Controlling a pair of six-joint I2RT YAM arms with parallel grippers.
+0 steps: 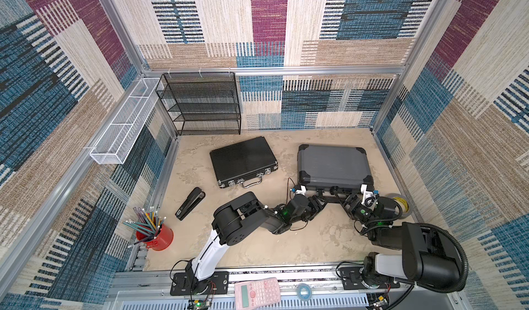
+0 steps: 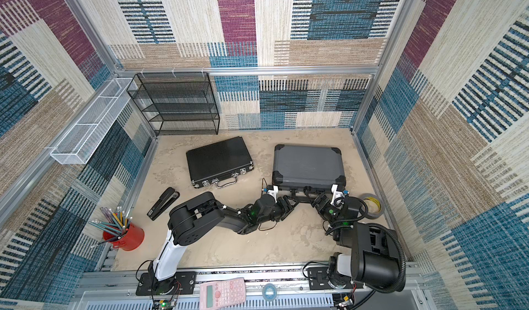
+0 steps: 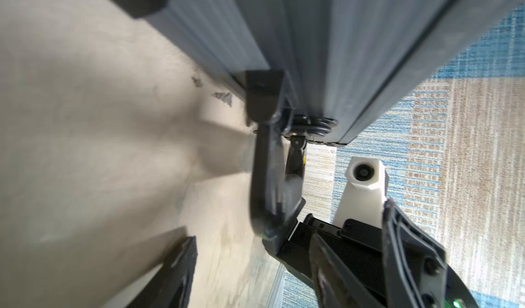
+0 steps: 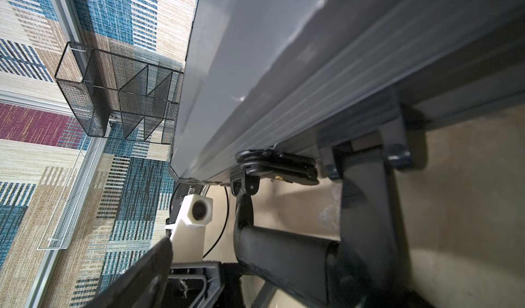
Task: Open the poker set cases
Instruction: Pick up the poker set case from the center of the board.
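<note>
The grey case (image 1: 333, 164) lies shut at the right, the black case (image 1: 243, 161) to its left. At the grey one's near edge the right gripper (image 1: 343, 194) gapes wide. The left gripper (image 1: 321, 193) is still closing and does not grip yet. Lifting with the latches fastened could drag the case.

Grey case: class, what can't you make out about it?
- Inside the grey case: hidden by its shut lid, in both top views.
- Whether its latches are undone: masked by the left gripper and right gripper in a top view.
</note>
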